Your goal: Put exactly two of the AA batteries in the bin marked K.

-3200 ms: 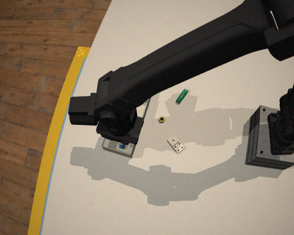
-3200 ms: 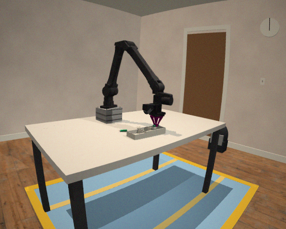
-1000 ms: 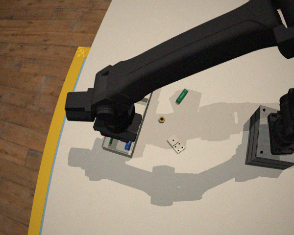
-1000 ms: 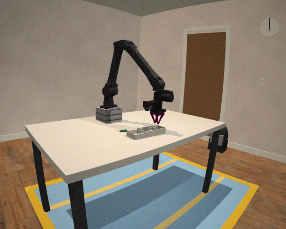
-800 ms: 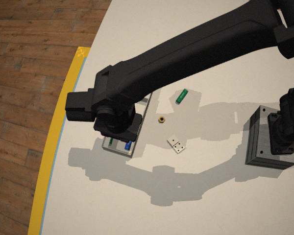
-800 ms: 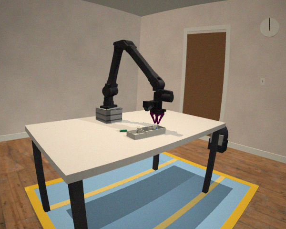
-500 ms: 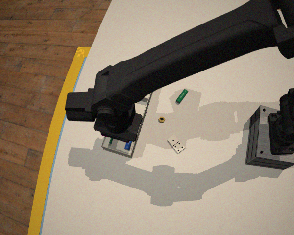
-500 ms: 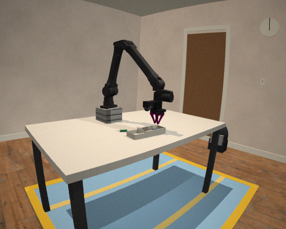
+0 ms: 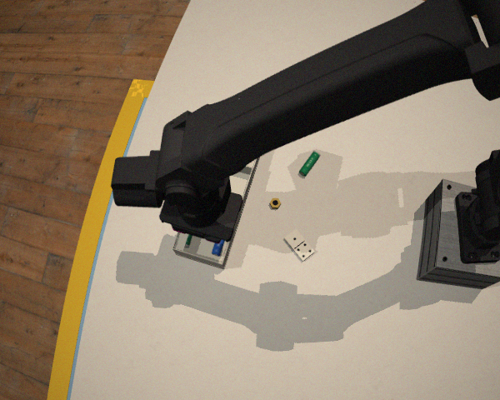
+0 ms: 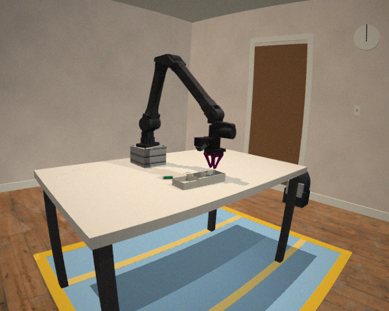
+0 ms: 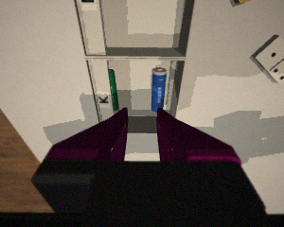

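The grey divided bin (image 10: 198, 179) lies on the table. Its near compartment carries the K mark (image 11: 103, 98). A green AA battery (image 11: 113, 90) and a blue AA battery (image 11: 158, 89) lie side by side in that compartment; they also show in the overhead view, green (image 9: 188, 241) and blue (image 9: 217, 247). Another green AA battery (image 9: 309, 163) lies on the table, apart from the bin. My gripper (image 11: 142, 113) (image 10: 214, 164) hangs above the K end of the bin. Its magenta fingers stand a little apart with nothing between them.
A brass hex nut (image 9: 274, 202) and a white domino (image 9: 299, 245) lie on the table right of the bin. The arm's grey base block (image 9: 461, 234) stands at the far right. The table edge runs close to the bin's K end.
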You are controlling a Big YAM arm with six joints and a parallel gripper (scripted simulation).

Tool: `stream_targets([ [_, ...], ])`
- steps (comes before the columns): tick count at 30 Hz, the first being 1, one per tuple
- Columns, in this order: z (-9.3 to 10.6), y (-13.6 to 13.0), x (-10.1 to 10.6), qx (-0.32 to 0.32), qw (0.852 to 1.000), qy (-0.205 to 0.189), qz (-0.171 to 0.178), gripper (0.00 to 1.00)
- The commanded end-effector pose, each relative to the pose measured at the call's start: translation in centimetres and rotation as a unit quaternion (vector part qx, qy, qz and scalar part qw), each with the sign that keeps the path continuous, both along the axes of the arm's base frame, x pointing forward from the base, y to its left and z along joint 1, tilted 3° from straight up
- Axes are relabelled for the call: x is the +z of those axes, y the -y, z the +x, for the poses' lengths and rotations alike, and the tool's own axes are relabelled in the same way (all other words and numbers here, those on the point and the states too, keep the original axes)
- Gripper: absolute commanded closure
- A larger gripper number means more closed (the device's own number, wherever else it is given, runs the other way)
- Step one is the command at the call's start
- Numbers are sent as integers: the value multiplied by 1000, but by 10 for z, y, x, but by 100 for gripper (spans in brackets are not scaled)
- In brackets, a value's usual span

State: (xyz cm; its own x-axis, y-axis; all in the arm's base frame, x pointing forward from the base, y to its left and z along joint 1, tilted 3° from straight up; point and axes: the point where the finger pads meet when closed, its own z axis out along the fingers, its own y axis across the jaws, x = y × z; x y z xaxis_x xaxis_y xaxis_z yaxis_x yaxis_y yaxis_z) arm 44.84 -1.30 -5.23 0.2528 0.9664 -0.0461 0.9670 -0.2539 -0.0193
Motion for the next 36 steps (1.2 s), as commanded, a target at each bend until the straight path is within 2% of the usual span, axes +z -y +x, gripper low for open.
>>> stream_targets([
  [1, 14, -1, 11, 0, 1000, 17, -2, 73],
  [20, 14, -1, 12, 0, 1000, 17, -2, 73],
  [22, 1, -7, 12, 1, 1000, 8, -2, 73],
  [24, -1, -7, 8, 1, 1000, 3, -2, 73],
  [25, 16, -8, 26, 1, 1000, 23, -2, 0],
  [26, 25, -8, 36, 1, 999, 33, -2, 0],
  [28, 25, -8, 36, 1, 999, 33, -2, 0],
  [36, 26, -9, 69, 1, 999, 34, -2, 0],
])
